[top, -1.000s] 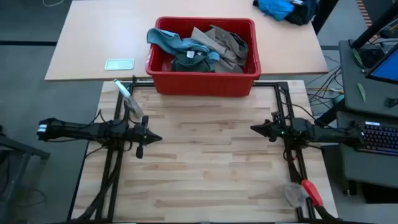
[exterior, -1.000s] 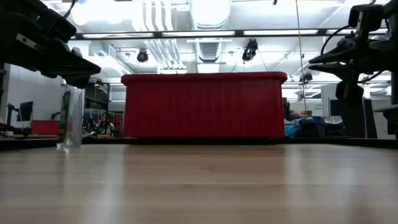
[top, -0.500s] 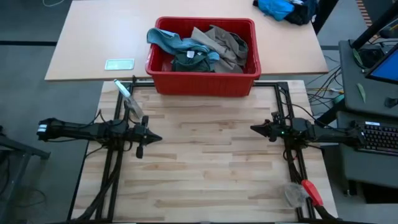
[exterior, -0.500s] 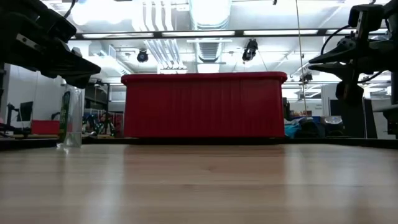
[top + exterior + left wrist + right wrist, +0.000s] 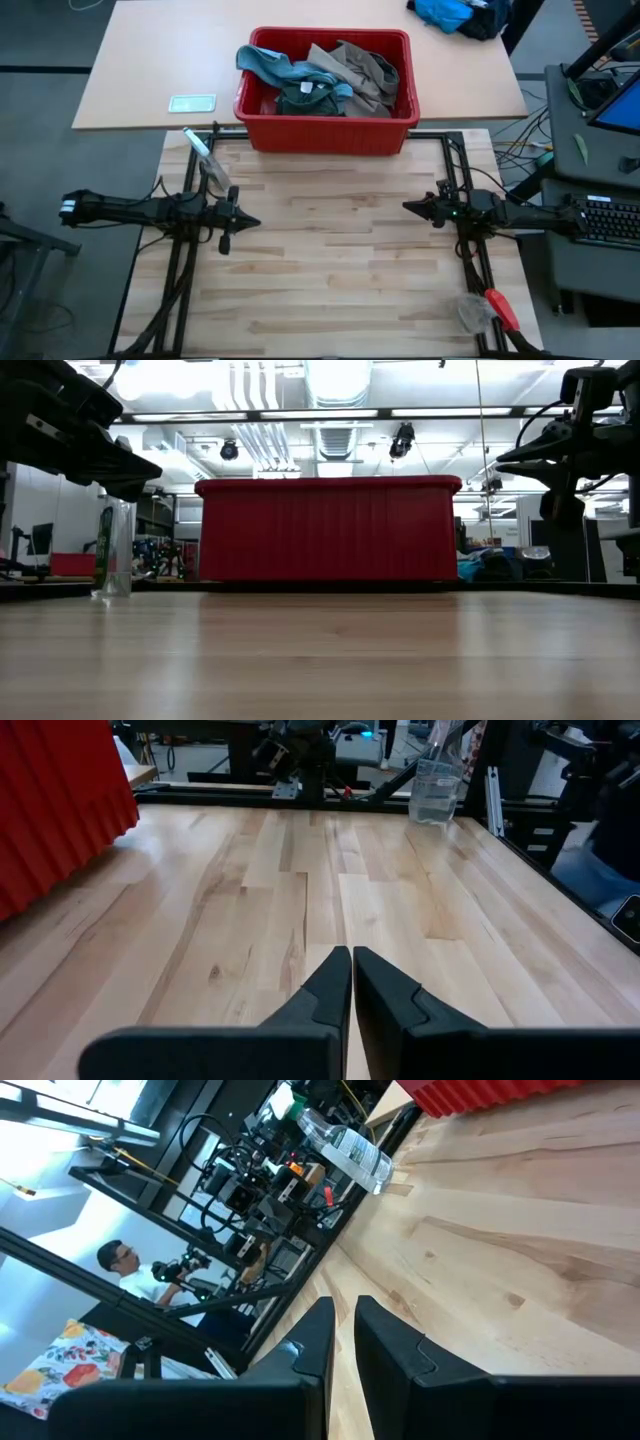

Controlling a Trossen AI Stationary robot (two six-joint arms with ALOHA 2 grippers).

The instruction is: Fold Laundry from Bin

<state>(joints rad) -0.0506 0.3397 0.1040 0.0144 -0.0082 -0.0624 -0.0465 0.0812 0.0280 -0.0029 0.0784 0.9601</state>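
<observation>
The red bin (image 5: 325,135) stands on the tan table just past the far edge of the wooden tabletop; it also shows in the low view (image 5: 330,530). The laundry lies heaped inside it: a light blue denim piece (image 5: 268,63) draped over the left rim, a dark green piece (image 5: 302,96) and a khaki piece (image 5: 367,70). My left gripper (image 5: 255,222) hovers at the left of the wooden top, shut and pointing right (image 5: 350,958). My right gripper (image 5: 405,207) hovers at the right, pointing left, its fingers (image 5: 343,1308) close together with nothing between them.
A clear plastic bottle (image 5: 205,155) stands at the far left corner of the frame. A clear cup (image 5: 475,310) and a red-handled tool (image 5: 500,310) lie at the near right. A bright blue cloth heap (image 5: 450,12) and a small card (image 5: 190,102) are on the tan table. A person (image 5: 120,1260) is beyond the table.
</observation>
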